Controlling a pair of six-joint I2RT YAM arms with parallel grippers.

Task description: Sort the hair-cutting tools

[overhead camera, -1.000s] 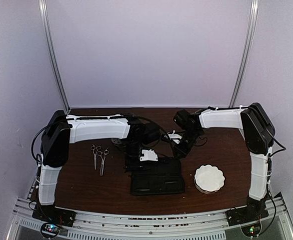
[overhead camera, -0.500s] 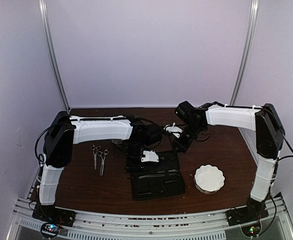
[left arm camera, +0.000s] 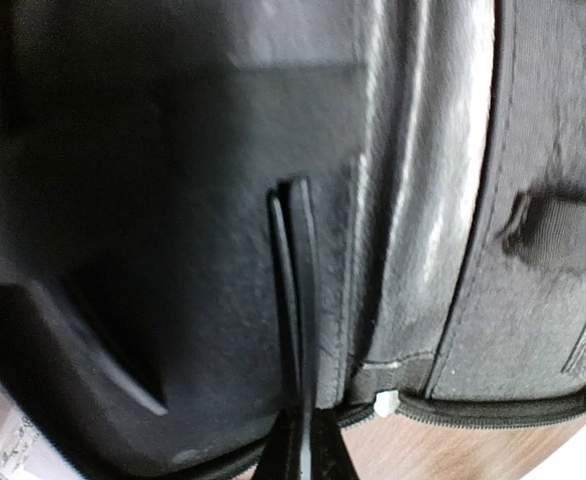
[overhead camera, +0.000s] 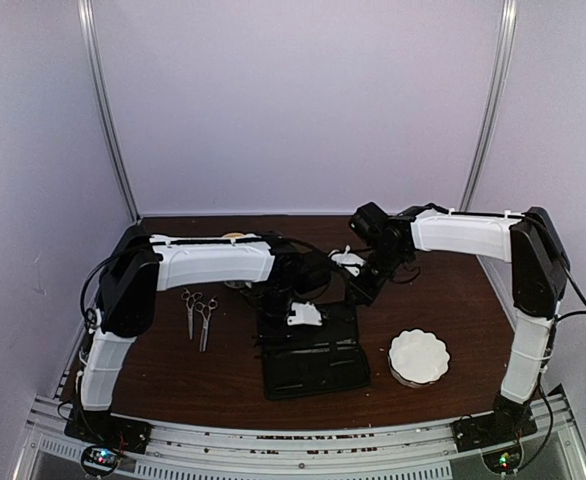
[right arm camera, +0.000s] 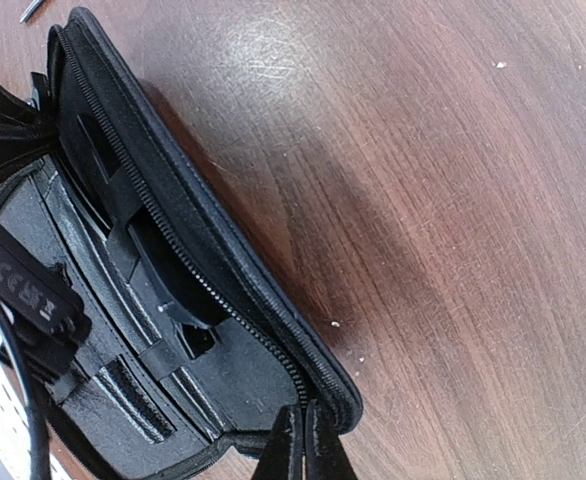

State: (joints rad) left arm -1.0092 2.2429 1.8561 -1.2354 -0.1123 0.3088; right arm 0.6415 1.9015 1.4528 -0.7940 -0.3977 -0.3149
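Note:
Two silver scissors (overhead camera: 198, 316) lie side by side on the table's left part, away from both grippers. A black zip case (overhead camera: 313, 352) lies open in the middle. My left gripper (left arm camera: 304, 445) hangs over the case's inside (left arm camera: 173, 280), shut on a thin black clip-like strip (left arm camera: 300, 290) that stands edge-on between its fingertips. My right gripper (right arm camera: 304, 445) is shut on the zipper rim of the case (right arm camera: 223, 290) at its far right corner. In the top view both wrists meet over the case's far edge.
A white scalloped dish (overhead camera: 419, 357) sits right of the case. Something pale and round (overhead camera: 234, 237) shows behind the left arm. Bare brown table (right arm camera: 453, 200) lies right of the case. The back wall stands close behind.
The right arm has stretched out and drawn back, and the case's far side has moved toward the back with it. The case now lies wider open. The left arm has shifted slightly right.

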